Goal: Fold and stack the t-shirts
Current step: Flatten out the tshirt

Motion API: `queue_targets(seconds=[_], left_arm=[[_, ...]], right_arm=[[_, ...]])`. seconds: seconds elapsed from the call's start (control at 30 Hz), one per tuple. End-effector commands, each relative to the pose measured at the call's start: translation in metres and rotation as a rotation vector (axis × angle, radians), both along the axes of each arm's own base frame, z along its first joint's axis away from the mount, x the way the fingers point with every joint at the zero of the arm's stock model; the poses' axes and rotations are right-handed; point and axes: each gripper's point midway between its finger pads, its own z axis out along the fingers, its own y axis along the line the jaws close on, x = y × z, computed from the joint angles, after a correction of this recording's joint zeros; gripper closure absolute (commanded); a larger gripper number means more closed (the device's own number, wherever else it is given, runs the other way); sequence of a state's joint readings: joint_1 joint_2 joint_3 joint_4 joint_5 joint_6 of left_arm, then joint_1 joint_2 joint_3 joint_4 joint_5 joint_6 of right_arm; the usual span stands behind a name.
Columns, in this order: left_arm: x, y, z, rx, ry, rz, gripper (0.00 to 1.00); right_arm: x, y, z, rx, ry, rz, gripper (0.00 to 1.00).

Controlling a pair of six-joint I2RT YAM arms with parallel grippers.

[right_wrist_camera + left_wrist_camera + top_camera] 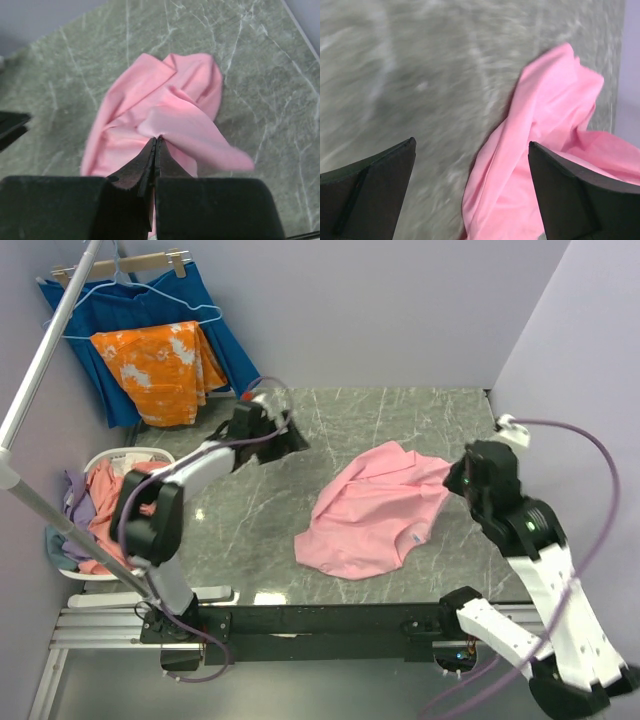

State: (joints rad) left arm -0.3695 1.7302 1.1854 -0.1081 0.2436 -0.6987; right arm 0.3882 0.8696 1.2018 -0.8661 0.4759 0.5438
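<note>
Top external view showed one pink t-shirt (pixel 375 510) lying in a crumpled heap on the gray counter (pixel 400 415), a bit right of the middle. It was not folded yet. More t-shirts (pixel 108 495) sat bunched up in the white basket (pixel 135 453) at the left side.

The right pincer (pixel 462 478) was at the right edge of the pink t-shirt. Its wrist view showed the two fingers pressed tight together, and they seemed to pinch a small bit of the cloth, with a loose flap lifted beside them. The left pincer (pixel 288 435) was wide open and held nothing. It hung over the bare counter near the back, with the shirt just beside one finger (pixel 570 195) in its own view.

Things could go wrong from here. The pinch looked very thin, so the cloth could slip out if the arm pulled fast. Only one side was held, so a pull might drag the whole lump along and not spread it flat. The shirt was also near the right edge of the counter, so a long pull that way could bunch it against the wall.
</note>
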Motion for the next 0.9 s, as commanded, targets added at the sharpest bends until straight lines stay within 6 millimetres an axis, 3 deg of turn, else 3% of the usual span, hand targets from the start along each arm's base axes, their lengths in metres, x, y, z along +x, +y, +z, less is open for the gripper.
queue_targets(seconds=[0.0, 0.13, 0.33, 0.43, 0.57, 0.73, 0.83, 0.87], left_arm=[[0.010, -0.091, 0.015, -0.027, -0.072, -0.305, 0.01], [0.012, -0.147, -0.002, 0.002, -0.079, -0.415, 0.01], [0.009, -0.188, -0.036, 0.098, -0.124, -0.506, 0.01], [0.005, -0.198, -0.052, 0.183, -0.150, -0.501, 0.01], [0.018, -0.193, -0.073, 0.330, -0.166, -0.417, 0.01], [0.021, -0.201, -0.093, 0.396, -0.173, -0.401, 0.02], [0.030, -0.196, -0.092, 0.418, -0.176, -0.335, 0.25], [0.033, -0.194, -0.089, 0.423, -0.182, -0.313, 0.48]], right_arm=[[-0.028, -0.005, -0.017, 0.060, 0.043, -0.025, 1.00], [-0.034, -0.006, -0.031, 0.058, 0.075, -0.023, 1.00], [-0.033, 0.000, -0.048, 0.069, 0.098, 0.005, 1.00], [-0.030, 0.005, -0.053, 0.074, 0.109, 0.021, 1.00], [-0.027, 0.010, -0.054, 0.084, 0.106, 0.042, 1.00], [-0.021, 0.016, -0.057, 0.086, 0.108, 0.061, 1.00], [-0.017, 0.017, -0.056, 0.087, 0.098, 0.068, 1.00], [-0.016, 0.018, -0.054, 0.087, 0.092, 0.068, 1.00]])
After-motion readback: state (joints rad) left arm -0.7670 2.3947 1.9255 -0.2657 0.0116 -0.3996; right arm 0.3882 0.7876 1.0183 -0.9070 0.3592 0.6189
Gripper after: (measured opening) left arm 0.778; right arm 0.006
